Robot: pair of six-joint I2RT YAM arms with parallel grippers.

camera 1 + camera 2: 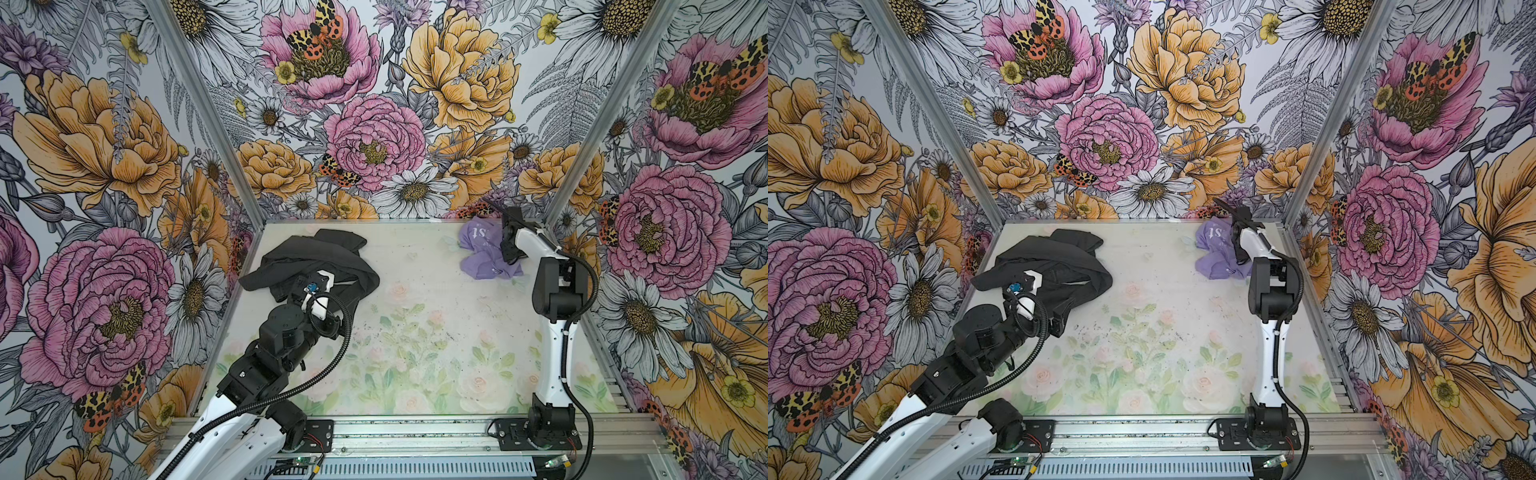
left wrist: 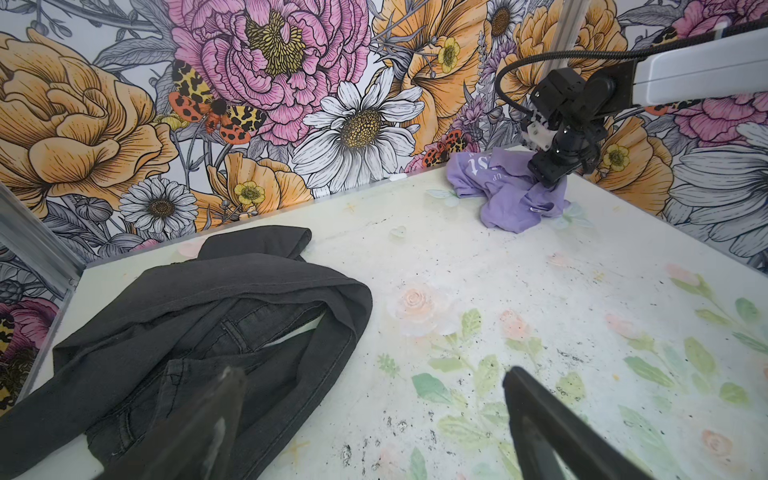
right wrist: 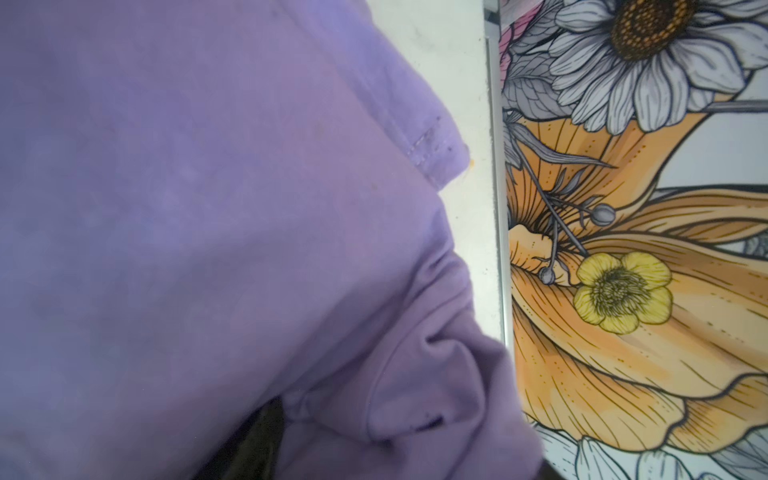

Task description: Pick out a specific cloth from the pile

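Resting under the right gripper (image 2: 550,178), jaw state unclear, the lavender shirt (image 1: 484,253) lies far from the wide-open left gripper (image 2: 370,411).

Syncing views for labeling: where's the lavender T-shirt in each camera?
Top views: lavender T-shirt lies crumpled at the far right corner of the table, by the right arm.
Left wrist: in the distance, under the right arm's wrist.
Right wrist: fills most of the frame.
Shared landmark: the shirt's white lettering.
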